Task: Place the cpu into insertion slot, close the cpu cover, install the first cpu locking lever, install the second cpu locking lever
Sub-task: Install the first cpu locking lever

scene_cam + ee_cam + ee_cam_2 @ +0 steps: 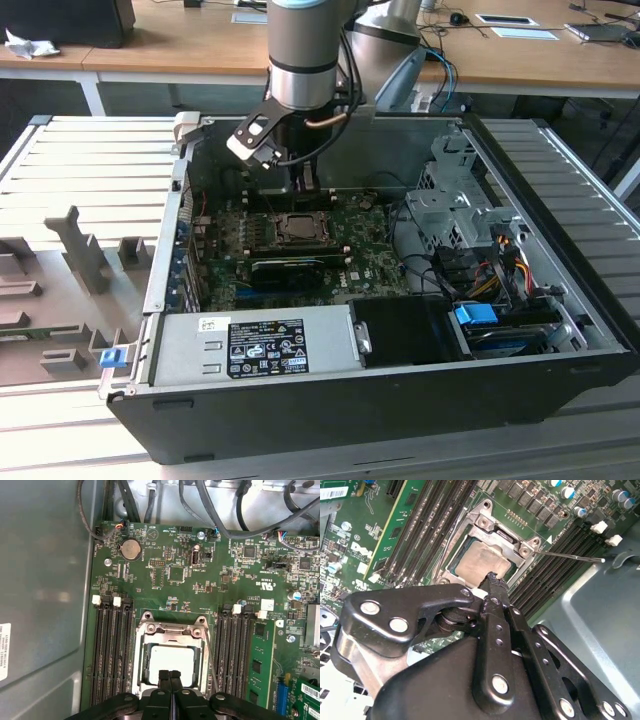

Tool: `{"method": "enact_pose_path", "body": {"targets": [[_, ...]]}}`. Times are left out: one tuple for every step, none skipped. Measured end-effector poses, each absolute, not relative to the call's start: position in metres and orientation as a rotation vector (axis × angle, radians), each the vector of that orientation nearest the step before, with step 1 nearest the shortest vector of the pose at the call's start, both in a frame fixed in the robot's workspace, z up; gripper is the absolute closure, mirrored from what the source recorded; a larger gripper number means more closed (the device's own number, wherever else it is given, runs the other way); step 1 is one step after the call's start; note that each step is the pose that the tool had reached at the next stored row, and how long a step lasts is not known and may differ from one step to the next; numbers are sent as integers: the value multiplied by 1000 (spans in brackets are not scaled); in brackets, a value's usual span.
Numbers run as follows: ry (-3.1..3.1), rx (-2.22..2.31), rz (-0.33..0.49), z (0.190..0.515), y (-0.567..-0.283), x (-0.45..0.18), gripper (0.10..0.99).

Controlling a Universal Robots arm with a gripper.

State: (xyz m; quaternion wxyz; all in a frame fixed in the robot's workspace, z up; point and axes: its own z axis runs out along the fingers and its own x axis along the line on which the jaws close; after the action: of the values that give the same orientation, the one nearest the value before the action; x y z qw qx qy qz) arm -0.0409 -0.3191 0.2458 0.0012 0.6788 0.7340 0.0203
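Gripper (170, 674) clenched empty over cpu (172, 657) seated under cpu cover (172, 629); second wrist view shows one locking lever (570, 556) sticking out, probably unlatched.

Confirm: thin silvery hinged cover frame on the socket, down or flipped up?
Down. The silvery metal cover frame lies flat, and the pale grey square chip shows through its cut-out.

My arm (305, 50) pointed straight down; my gripper (170, 673) was closed, its fingertips (164, 676) pressed flat against each other.
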Motion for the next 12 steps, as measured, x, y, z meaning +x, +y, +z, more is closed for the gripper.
{"method": "enact_pose_path", "body": {"targets": [[2304, 2131, 64, 248, -319, -41, 980], [2304, 2131, 64, 251, -319, -41, 980], [2304, 2131, 64, 253, -319, -41, 980], [2304, 2131, 64, 255, -319, -41, 980], [2304, 2131, 64, 258, -319, -41, 980], [2304, 2131, 64, 260, -319, -41, 980], [2304, 2131, 64, 264, -319, -41, 980], [2304, 2131, 64, 267, -319, -41, 980], [2304, 2131, 64, 269, -319, -41, 980], [2304, 2131, 64, 274, -319, -41, 980], [2304, 2131, 64, 276, -319, -41, 980], [2304, 2131, 64, 277, -319, -41, 980]]}}
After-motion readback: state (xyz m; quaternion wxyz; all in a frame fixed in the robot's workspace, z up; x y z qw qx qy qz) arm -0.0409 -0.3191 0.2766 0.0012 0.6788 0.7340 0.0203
